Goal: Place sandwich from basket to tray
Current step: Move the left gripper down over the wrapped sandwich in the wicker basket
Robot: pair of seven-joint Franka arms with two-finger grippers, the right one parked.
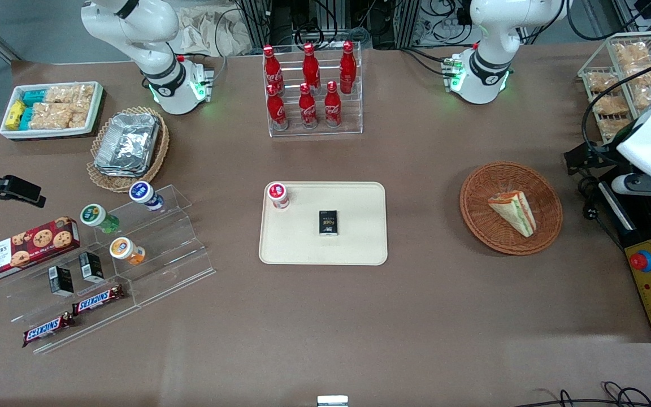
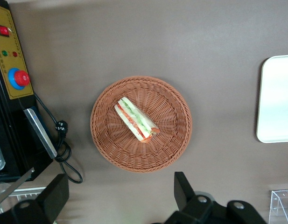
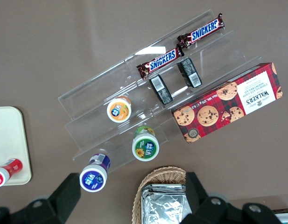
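Observation:
The sandwich [image 1: 513,212] is a pale triangular wedge with green and red filling, lying in the round reddish-brown wicker basket [image 1: 546,226]. Both also show in the left wrist view: the sandwich [image 2: 136,119] sits near the middle of the basket [image 2: 172,140]. The cream-beige tray [image 1: 359,243] lies mid-table, beside the basket toward the parked arm's end; its rim shows in the left wrist view [image 2: 274,102]. My left gripper [image 1: 582,159] hangs high beside the basket, toward the working arm's end. It is open and empty in the left wrist view [image 2: 119,196].
A red-capped bottle [image 1: 278,195] and a small black box [image 1: 328,223] sit on the tray. A yellow control box with a red stop button [image 1: 642,261] and a black cable [image 1: 588,212] lie close to the basket. A rack of red bottles [image 1: 311,85] stands farther back.

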